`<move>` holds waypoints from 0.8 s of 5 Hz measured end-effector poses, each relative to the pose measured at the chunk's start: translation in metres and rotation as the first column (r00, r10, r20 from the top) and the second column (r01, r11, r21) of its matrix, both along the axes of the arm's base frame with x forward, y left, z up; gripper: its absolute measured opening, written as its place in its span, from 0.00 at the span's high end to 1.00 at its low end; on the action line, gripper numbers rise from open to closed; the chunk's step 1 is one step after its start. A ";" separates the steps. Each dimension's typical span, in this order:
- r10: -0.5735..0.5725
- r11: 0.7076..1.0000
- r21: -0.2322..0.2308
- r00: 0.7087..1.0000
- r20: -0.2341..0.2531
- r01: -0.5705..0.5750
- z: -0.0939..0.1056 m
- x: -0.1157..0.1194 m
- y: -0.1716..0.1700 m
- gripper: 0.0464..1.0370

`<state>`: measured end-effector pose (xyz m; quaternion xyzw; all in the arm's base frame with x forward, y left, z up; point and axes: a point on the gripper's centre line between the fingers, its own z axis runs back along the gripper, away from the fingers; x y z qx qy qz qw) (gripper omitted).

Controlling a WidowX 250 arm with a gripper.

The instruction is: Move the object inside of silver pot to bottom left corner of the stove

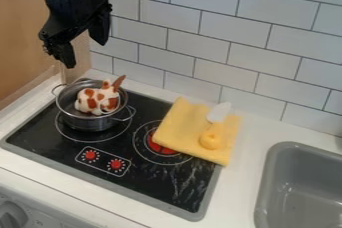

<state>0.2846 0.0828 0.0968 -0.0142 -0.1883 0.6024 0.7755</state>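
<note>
Silver metal makes up the pot (93, 121), which sits on the left burner of the black stove (40, 133), towards its far side. The task's object, a white toy with orange-brown patches (97, 100), is inside the pot; its body rises above the rim, and a brown pointed part sticks up on the far right side. The pot's two loop handles stand out, one at the far left and one at the near right.

The black end effector (85, 53) hangs above the far left of the stove, higher than the pot and toy and touching neither. Its two fingers are spread apart, with a gap between them.

A yellow cloth (179, 128) lies over the stove's far right part and onto the white bench (242, 174), partly covering the right burner (159, 147), whose centre is red. On the cloth rests a utensil with a white blade and yellow handle (211, 140), blade end pointing to the far side. Two red dial marks (116, 164) show near the stove's near edge. A grey sink (268, 182) is set at the right.
</note>
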 end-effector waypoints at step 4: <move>0.095 0.995 -0.017 0.994 0.060 -0.095 -0.024 -0.003 0.001 0.04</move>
